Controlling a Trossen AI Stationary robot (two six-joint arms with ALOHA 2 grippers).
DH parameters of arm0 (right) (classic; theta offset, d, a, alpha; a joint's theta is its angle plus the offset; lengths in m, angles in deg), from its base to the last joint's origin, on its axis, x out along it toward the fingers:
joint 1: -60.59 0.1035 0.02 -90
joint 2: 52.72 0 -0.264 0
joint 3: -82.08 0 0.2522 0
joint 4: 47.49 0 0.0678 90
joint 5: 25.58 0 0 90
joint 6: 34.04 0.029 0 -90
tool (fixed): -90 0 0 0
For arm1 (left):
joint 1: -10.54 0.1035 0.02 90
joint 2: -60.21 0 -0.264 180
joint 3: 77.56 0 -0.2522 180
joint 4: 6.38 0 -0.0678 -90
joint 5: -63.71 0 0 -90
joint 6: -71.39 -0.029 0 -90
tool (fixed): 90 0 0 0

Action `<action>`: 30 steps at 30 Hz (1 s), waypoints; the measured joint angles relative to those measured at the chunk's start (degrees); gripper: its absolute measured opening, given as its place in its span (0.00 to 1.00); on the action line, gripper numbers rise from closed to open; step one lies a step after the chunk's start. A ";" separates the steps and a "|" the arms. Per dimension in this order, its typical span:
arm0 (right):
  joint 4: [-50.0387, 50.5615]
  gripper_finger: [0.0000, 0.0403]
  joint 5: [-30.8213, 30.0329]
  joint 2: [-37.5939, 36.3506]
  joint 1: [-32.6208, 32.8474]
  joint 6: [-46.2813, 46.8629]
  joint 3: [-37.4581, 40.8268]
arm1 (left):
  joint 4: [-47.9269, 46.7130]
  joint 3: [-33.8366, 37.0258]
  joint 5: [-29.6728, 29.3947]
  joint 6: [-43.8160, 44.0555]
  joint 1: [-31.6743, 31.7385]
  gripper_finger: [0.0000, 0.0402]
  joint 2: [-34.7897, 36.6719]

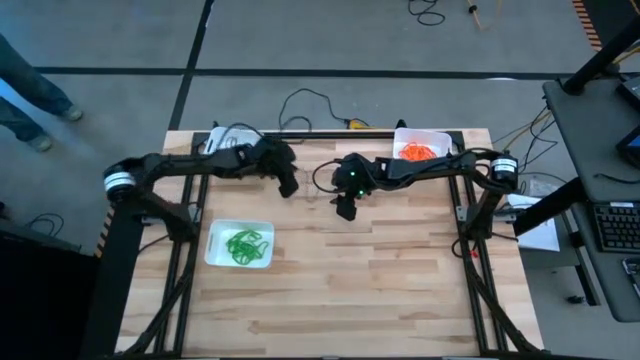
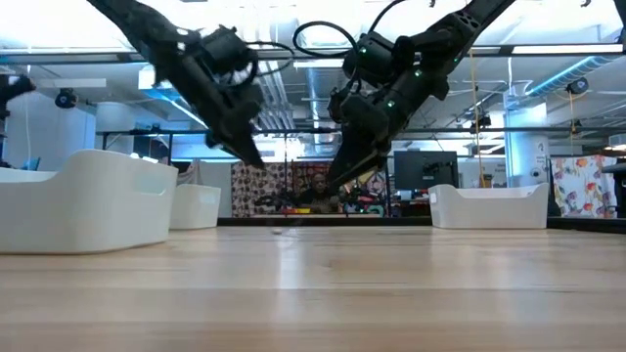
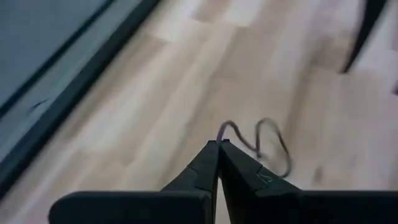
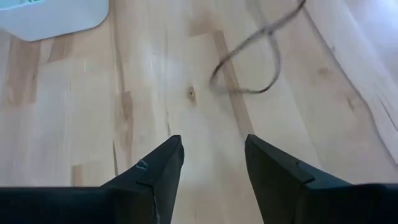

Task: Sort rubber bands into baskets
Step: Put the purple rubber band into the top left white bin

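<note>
Left gripper [image 3: 219, 148], fingers pressed together, pinches a dark rubber band [image 3: 270, 146] at the table's [image 1: 380, 290] twelve o'clock. Right gripper [image 4: 211, 163] hovers alongside, fingers spread. The thin loop could slip free before reaching a basket [image 1: 215, 250], given so slight a hold.

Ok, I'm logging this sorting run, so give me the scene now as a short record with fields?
left hand: shut, over the table's far middle, a thin dark rubber band at its tips
right hand: open, empty, above bare wood near the same dark band
white plastic basket, front left: green bands
white basket, back right: orange bands
</note>
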State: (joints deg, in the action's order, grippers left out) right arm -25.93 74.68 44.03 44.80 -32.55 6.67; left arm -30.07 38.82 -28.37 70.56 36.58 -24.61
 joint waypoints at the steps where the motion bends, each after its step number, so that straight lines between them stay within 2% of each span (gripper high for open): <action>1: -0.18 0.42 0.00 0.00 0.00 0.20 0.00 | -1.80 0.00 -1.23 0.01 0.62 0.00 1.52; 7: -1.35 0.42 0.02 0.00 0.02 0.69 0.00 | -11.60 -0.04 -7.55 0.08 3.87 0.00 10.06; 14: -1.30 0.42 0.09 0.00 0.02 1.88 0.00 | -22.35 -0.43 -18.70 1.83 5.81 0.00 19.31; 20: -1.30 0.41 0.20 0.00 0.03 5.55 0.00 | -28.80 -5.14 -28.17 2.00 9.33 0.00 23.29; 24: -1.30 0.42 0.23 0.00 0.55 6.99 0.00 | -31.01 -7.43 -28.64 1.27 13.26 0.00 22.93; 30: -1.27 0.41 0.26 0.00 2.65 9.15 0.00 | -31.20 -5.34 -28.49 1.31 17.63 0.00 20.52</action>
State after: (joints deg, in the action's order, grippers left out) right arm -27.20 74.95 44.03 47.45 -23.40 6.67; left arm -61.27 33.48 -56.86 71.87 54.21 -4.09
